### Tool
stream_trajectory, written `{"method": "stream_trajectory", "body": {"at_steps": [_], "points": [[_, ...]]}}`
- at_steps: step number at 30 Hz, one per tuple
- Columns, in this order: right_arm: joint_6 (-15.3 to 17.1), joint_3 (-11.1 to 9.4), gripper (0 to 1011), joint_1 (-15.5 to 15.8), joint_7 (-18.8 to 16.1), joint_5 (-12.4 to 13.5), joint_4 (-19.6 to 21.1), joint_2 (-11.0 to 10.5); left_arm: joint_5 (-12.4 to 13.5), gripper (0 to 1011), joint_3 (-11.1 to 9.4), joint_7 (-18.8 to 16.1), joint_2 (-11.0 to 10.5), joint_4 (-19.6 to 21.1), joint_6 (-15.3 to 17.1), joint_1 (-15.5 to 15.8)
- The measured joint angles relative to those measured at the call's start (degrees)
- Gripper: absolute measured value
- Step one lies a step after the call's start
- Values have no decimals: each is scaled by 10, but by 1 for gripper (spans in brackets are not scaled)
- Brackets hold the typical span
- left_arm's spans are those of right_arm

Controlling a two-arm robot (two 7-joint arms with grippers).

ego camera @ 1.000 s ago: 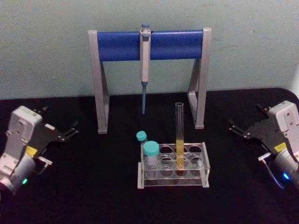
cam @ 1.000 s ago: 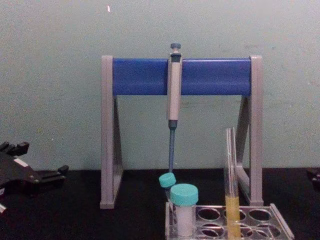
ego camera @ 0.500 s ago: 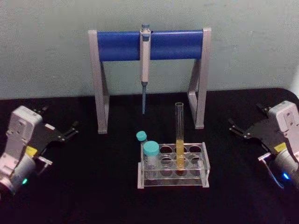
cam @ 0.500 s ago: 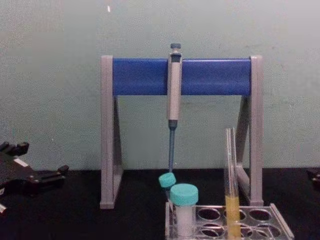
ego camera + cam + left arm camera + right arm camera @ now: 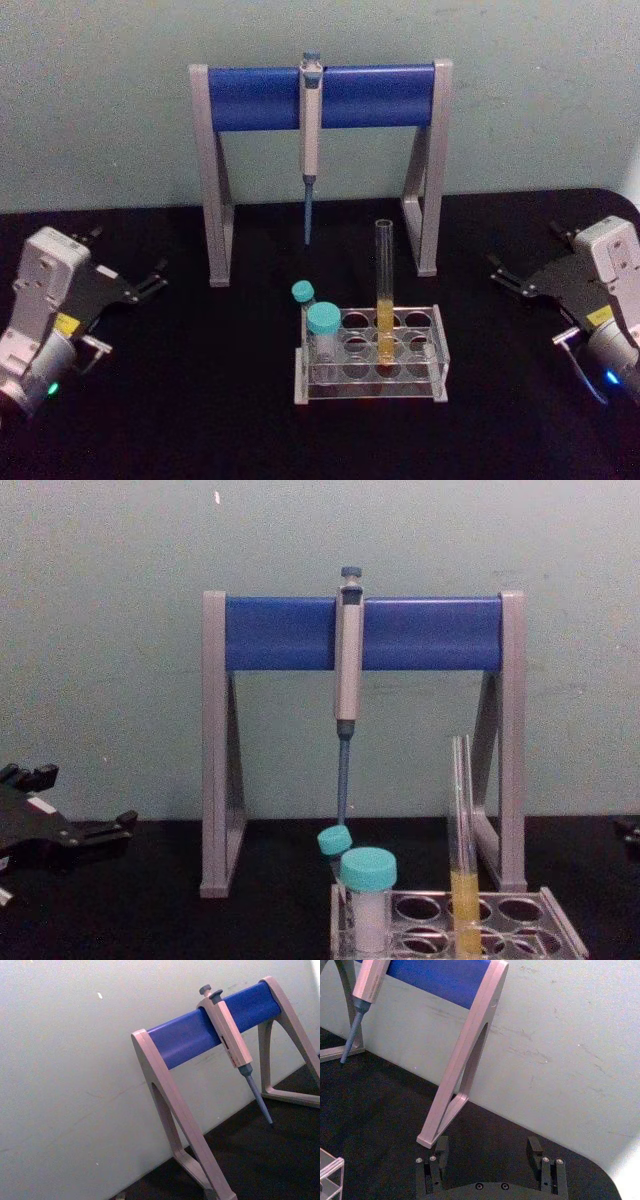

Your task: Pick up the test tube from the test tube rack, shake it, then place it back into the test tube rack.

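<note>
Head view: test tube (image 5: 384, 300) stands upright in test tube rack (image 5: 372, 388), centre near. Right gripper (image 5: 524, 250) far right and left gripper (image 5: 125, 258) far left, both spread wide, well apart from it. Suggest right: pinch bare glass above liquid, lift straight up.

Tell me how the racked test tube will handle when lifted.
The test tube looks like thin clear glass: probably fragile and slippery. Uncapped, yellow liquid low down: likely bottom-heavy, but tilting may spill. It rises high above the test tube rack, so sideways pulls might bind it.
</note>
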State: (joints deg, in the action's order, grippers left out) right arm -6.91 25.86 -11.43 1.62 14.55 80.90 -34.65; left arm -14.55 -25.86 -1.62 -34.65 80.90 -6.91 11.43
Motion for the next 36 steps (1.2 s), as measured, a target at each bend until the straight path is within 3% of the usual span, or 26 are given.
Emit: {"method": "stream_trajectory", "body": {"at_steps": [36], "points": [[0, -3, 1000, 2, -2, -1, 0, 2, 0, 1010, 0, 0, 0, 0, 0, 0]]}}
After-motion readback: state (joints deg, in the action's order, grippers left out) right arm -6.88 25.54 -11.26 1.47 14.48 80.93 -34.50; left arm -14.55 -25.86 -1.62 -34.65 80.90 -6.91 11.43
